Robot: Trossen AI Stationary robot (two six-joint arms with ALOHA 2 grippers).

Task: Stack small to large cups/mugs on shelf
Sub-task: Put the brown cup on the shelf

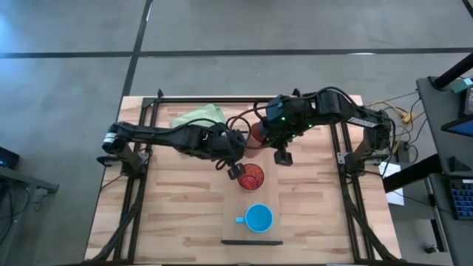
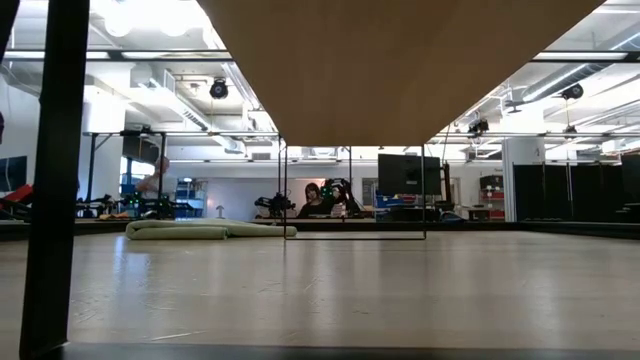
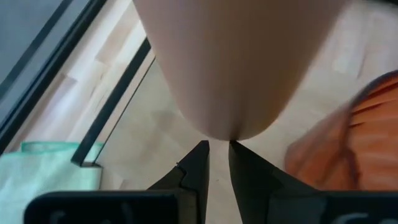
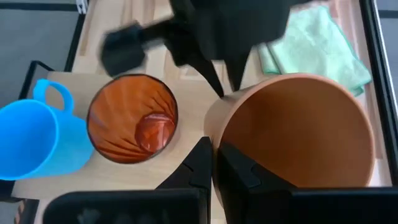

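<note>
Slatted wooden counter (image 1: pixel 170 199) carries the shelf (image 1: pixel 267 196) at centre frame, with blue mug (image 1: pixel 258 218) and red cup (image 1: pixel 250 176) on it in a line. Only the right gripper pinches the terracotta cup (image 4: pixel 298 130) rim at upper centre: right gripper (image 4: pixel 214 155) fingers close on its wall, left gripper (image 3: pixel 217 155) fingers nearly together near the cup, holding nothing.

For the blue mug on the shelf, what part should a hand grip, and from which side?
Grip the blue mug by its rim wall, coming straight down. It stands upright and open-mouthed on the shelf, apart from the red cup. Take the side opposite its handle, which points toward the left arm's side.
</note>
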